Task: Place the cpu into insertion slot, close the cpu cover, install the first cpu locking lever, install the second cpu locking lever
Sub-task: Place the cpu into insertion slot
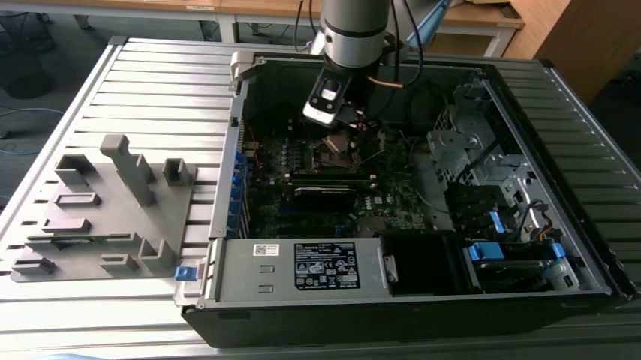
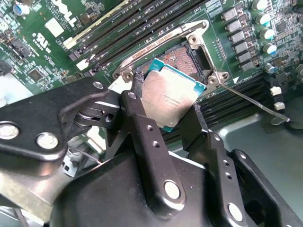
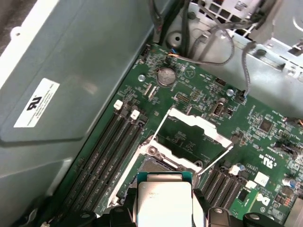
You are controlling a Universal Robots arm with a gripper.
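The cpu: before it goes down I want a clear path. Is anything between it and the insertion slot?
Nothing visible. The gripper holds the cpu by its edges over the insertion slot. The cpu cover is swung open, away from the slot, and a locking lever sticks out to one side.

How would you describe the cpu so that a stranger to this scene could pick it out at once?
Look inside the open computer case, where the arm's gripper hangs over the green motherboard. Between its black fingers, just above the insertion slot, sits the cpu. It is a flat, dull silver square with a teal edge, unlike the long black memory slots beside it.
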